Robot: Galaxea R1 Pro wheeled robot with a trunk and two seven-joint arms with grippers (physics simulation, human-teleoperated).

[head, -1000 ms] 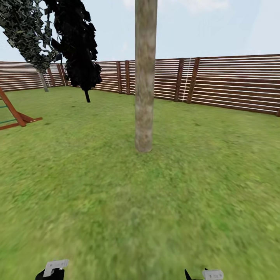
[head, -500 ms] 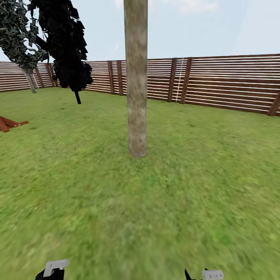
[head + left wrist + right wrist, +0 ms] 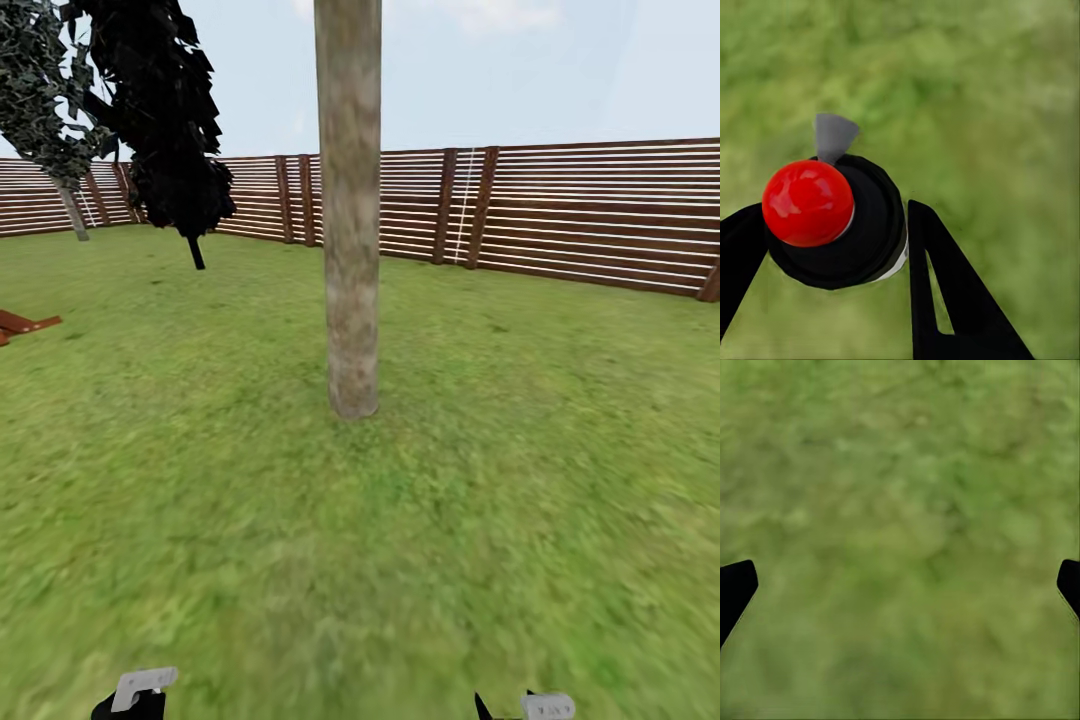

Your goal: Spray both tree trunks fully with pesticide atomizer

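A tree trunk (image 3: 350, 230), pale grey-tan and mottled, rises from the lawn straight ahead in the head view, a short way off. A second tree (image 3: 40, 90) with a dark green crown and a thin grey trunk stands far off at the left by the fence. In the left wrist view, the pesticide atomizer (image 3: 866, 232), a black bottle with a red top, sits between the black fingers of my left gripper (image 3: 832, 229), which is shut on it above grass. My right gripper (image 3: 904, 581) is open over bare grass, its fingertips at the picture's edges. No pesticide specks are visible on the near trunk.
A brown slatted fence (image 3: 580, 215) closes the garden behind the trunk. A near-black narrow tree (image 3: 165, 110) leans at the back left. The foot of a red-brown wooden frame (image 3: 20, 325) lies at the left edge. Lawn (image 3: 400, 560) stretches between me and the trunk.
The whole head view has shifted: the camera moved closer to the trunk and turned slightly right, so the wooden frame slid mostly out at the left. The grippers hold as before.
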